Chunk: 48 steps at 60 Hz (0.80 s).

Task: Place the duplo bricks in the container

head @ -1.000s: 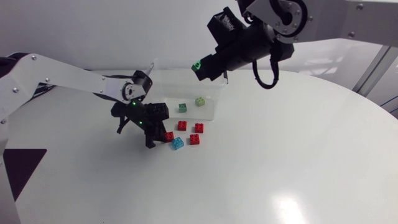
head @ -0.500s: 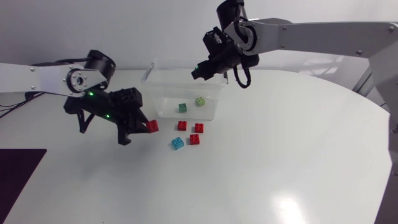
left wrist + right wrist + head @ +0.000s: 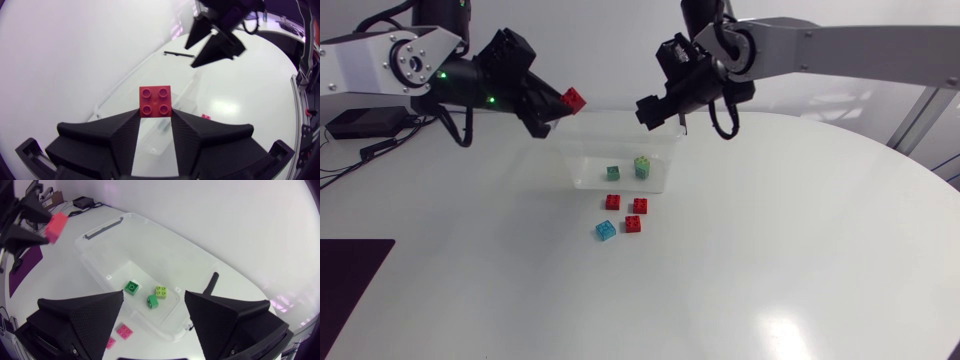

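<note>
Gripping the held red brick [image 3: 155, 101] from two sides with the left gripper [image 3: 155, 116]: both fingers pressed against opposite flanks, four studs turned toward the wrist camera. Carried clear of the table [image 3: 800, 250], raised at the corner of the clear container [image 3: 666, 172] nearest the left arm, level with or above the rim as seen from overhead; whether past the rim line or just short of it, not determinable.

Positioned above the container's rear rim, on the opposite side: right gripper [image 3: 655, 108], fingers spread wide apart, clamped on nothing, looking down into the container.

Noted on the container floor, three bricks: dark green brick [image 3: 131, 287] toward the left arm's side, lime brick [image 3: 161, 290] near it, second green brick [image 3: 152, 301] just beside the lime brick. Seen from overhead as two clusters only, the lime and second green overlapping.

Noted on the table, outside the container's front wall, four bricks: wall-side red brick [image 3: 612, 201] just beside the wall, middle red brick [image 3: 640, 205] near it, outer red brick [image 3: 633, 223] just beside the middle one and farther from the wall, blue brick [image 3: 606, 230] beside the outer red brick, farthest from the container. All four lying well apart from both grippers, studs up where discernible
</note>
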Available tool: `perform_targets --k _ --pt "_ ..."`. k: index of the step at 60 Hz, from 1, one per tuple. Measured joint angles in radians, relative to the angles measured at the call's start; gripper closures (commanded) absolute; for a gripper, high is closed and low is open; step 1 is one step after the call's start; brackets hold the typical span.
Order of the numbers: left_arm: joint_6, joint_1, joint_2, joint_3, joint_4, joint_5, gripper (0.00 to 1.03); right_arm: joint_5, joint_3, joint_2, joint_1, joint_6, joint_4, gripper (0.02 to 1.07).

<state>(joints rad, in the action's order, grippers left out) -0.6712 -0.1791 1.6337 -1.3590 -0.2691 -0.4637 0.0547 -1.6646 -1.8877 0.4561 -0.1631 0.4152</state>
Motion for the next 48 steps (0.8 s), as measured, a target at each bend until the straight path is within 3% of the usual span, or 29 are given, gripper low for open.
perform_targets --k 19,28,37,48 --pt "0.285 -0.021 0.274 -0.277 0.142 0.128 0.94 0.001 0.293 0.256 0.082 0.049 0.011 0.11" --pt "0.344 -0.045 0.390 -0.409 0.148 0.203 0.84 0.000 0.387 0.268 0.134 0.071 0.010 0.11" --pt "0.365 -0.076 0.482 -0.487 0.147 0.251 0.70 0.000 0.448 0.248 0.159 0.082 -0.001 0.11" --pt "0.391 -0.090 0.571 -0.579 0.099 0.263 0.32 0.000 0.455 0.156 0.168 0.085 -0.043 0.11"
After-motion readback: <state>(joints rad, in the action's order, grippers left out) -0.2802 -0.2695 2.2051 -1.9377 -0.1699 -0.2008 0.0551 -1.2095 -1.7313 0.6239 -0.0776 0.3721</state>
